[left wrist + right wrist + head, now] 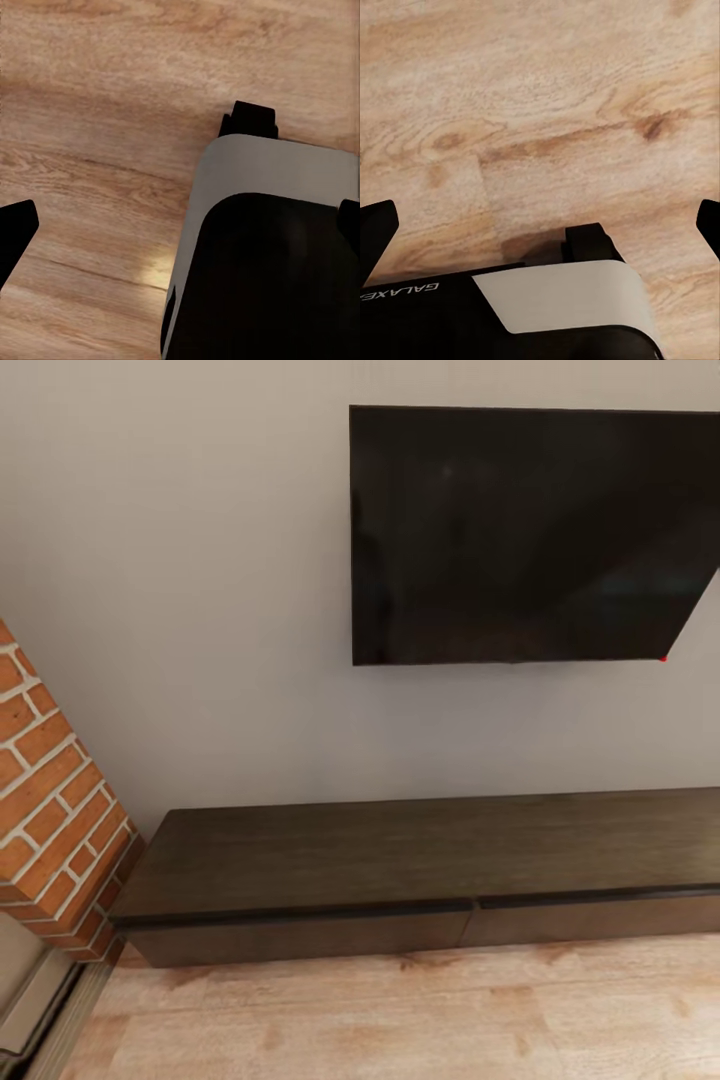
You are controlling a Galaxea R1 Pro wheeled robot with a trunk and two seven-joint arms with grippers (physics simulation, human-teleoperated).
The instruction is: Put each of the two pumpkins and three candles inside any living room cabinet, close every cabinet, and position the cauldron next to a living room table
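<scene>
1. The head view is pointed at the cabinet [420, 860], the long low dark-brown console sitting on the wood floor [400, 1010] against the grey wall. Its flat top is bare and both drawer fronts sit flush, so it looks closed right now.
2. A big black TV [530, 535] hangs on the wall above it, and a brick column [50, 790] stands at the cabinet's left end.
3. Left hand [180, 225]: fingertips spread wide at the frame edges, nothing between them, pointing down at floorboards and the robot's own grey-and-black base [262, 247].
4. Right hand [540, 225]: same deal, spread apart and empty, hanging over the floor and the base.
5. My guess: arms are tucked low because the robot is just driving or lining up with the cabinet, probably to open a drawer.
</scene>
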